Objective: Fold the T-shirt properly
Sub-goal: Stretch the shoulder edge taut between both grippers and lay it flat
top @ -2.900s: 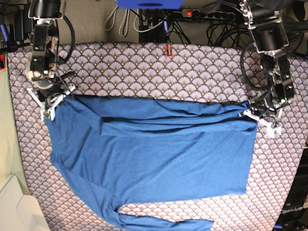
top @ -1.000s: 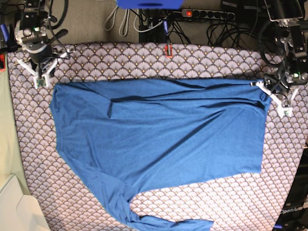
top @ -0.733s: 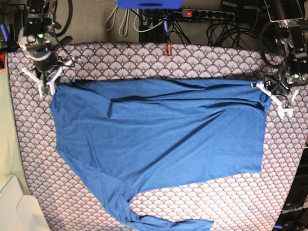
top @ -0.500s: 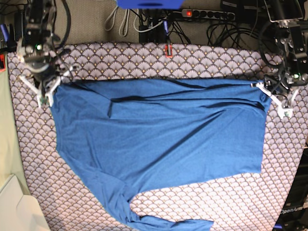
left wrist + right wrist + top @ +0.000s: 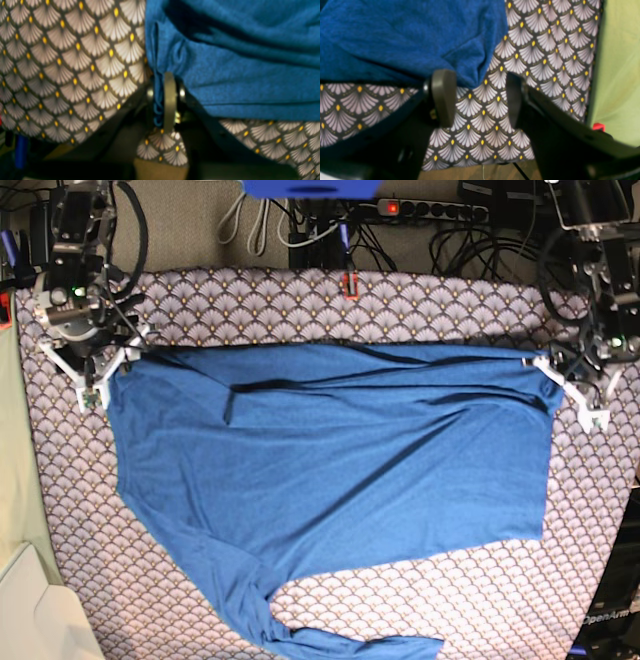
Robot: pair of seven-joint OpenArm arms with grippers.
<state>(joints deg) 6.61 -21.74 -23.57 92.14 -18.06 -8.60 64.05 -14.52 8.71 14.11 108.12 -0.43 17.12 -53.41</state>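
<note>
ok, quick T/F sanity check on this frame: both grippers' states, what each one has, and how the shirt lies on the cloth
1. The left gripper is shut on an edge of the T-shirt. True.
2. The right gripper is clamped on the shirt. False: its jaws stand apart with only a corner of the fabric lying at their tips, nothing pinched.
3. The shirt lies spread on the scallop-patterned cloth. True.
4. The shirt is already folded into a compact rectangle. False: it is mostly laid out flat, with a sleeve trailing toward the near edge in the base view.
5. The shirt carries a printed logo. False: it is plain blue.
</note>
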